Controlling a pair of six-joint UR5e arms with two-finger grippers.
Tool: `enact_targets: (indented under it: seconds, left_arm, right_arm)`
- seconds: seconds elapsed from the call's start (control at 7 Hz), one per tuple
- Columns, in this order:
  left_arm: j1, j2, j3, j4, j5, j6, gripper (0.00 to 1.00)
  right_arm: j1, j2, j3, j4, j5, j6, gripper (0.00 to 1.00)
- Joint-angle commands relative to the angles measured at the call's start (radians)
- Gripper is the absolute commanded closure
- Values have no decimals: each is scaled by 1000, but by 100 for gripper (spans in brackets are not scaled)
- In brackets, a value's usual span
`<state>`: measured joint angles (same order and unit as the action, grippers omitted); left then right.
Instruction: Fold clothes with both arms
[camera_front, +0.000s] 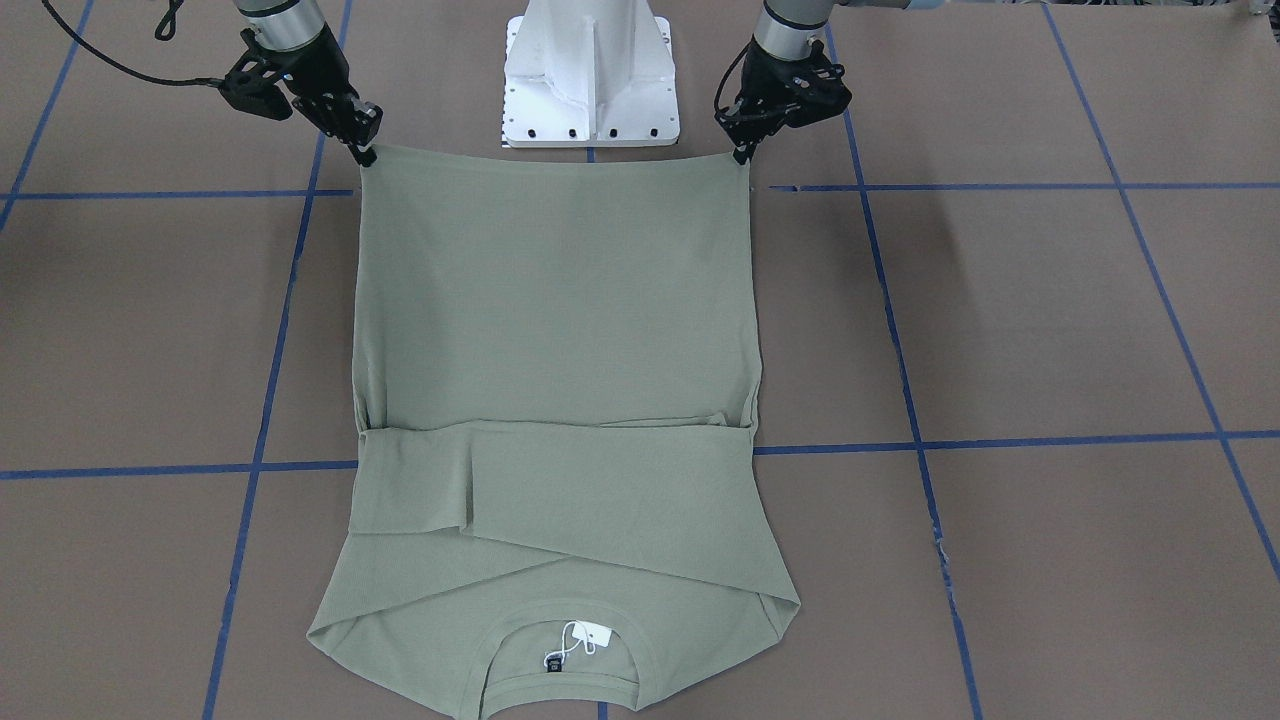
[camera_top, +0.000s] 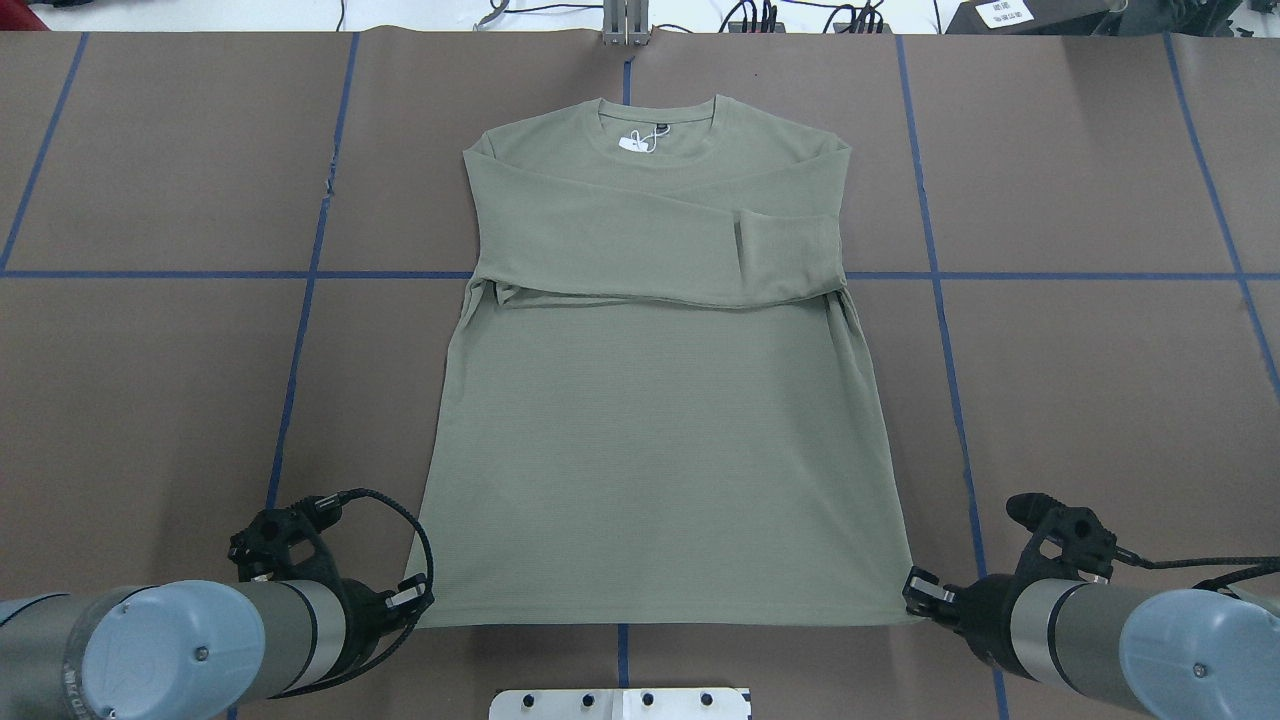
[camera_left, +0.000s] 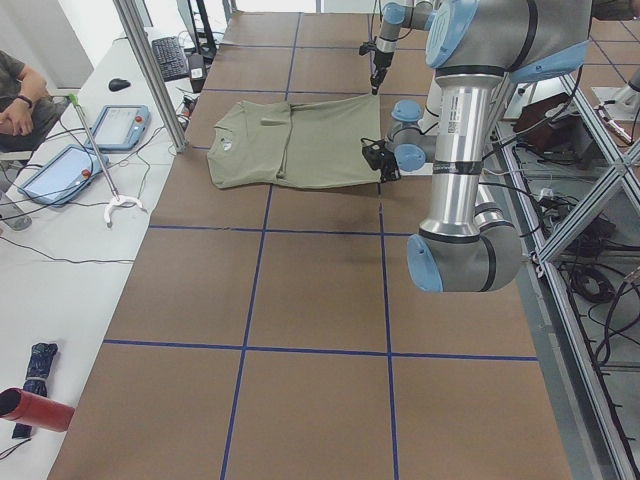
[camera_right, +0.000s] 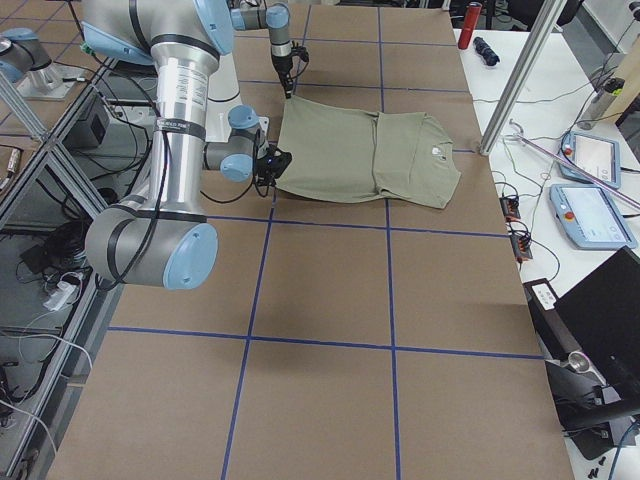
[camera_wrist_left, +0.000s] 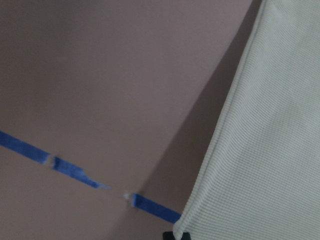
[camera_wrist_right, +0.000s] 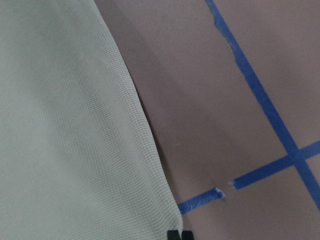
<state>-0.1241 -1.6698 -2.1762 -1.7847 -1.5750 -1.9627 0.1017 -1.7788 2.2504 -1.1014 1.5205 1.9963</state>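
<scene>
Left tool (camera_top: 415, 592) and right tool (camera_top: 918, 585), each clamped on a hem corner of the green shirt (camera_top: 660, 440)
Both come in low near the robot's base, tilted down toward the bench (camera_top: 150, 400), with the hem drawn straight between them. The wrist views show only the fingertips' edges, so the pinch seems closed. The shirt lies flat, collar away from the robot, sleeves folded across the chest.

Fine-ribbed matt knit shirt (camera_top: 650, 450); matt paper tabletop (camera_top: 1100, 400)

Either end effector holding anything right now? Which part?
Both hold the shirt: left end effector at one hem corner, right end effector at the other.
</scene>
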Motion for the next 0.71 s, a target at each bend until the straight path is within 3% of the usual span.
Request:
enact_targets:
  seconds: [0.0,0.29,0.57]
  left_arm:
    - [32,22,-37,2,1,-36,100]
    - [63,41,-86,2,3,-80,100]
    - [31,30,-187,2,-13,-72,100]
  right_arm:
    - [-81,1,29,2,-16,33,100]
    - [-154,-1,38,2,-66,56,100]
    - [-60,-8,83,0,-74,59,100]
